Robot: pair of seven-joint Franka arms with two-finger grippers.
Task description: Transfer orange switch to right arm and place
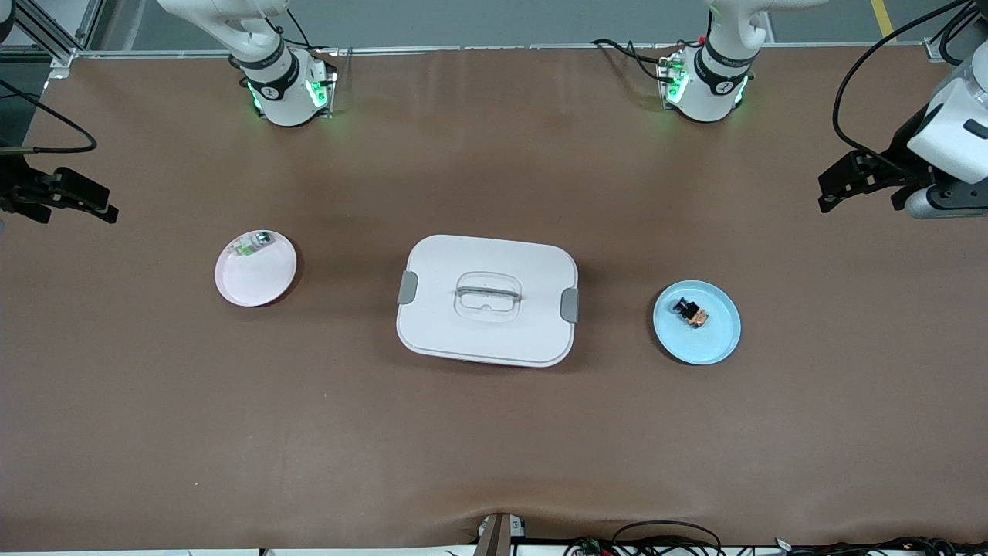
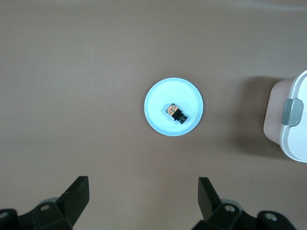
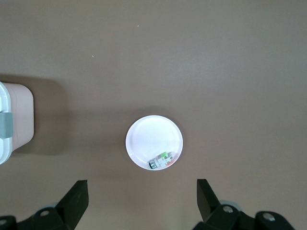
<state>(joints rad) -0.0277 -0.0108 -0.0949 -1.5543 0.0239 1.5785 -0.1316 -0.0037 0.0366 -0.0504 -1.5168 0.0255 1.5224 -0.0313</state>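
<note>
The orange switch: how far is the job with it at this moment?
Nothing looks done yet. The orange switch lies on the blue plate, toward the left arm's end of the table. Nothing is in hand: the left gripper hangs open over the table near that plate, and the right gripper waits open near the white plate. Left to do: pick up, hand over, place.

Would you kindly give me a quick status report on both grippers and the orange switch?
Left gripper open, right gripper open, both waiting at table ends. Orange switch untouched on blue plate. Nothing in the way.
</note>
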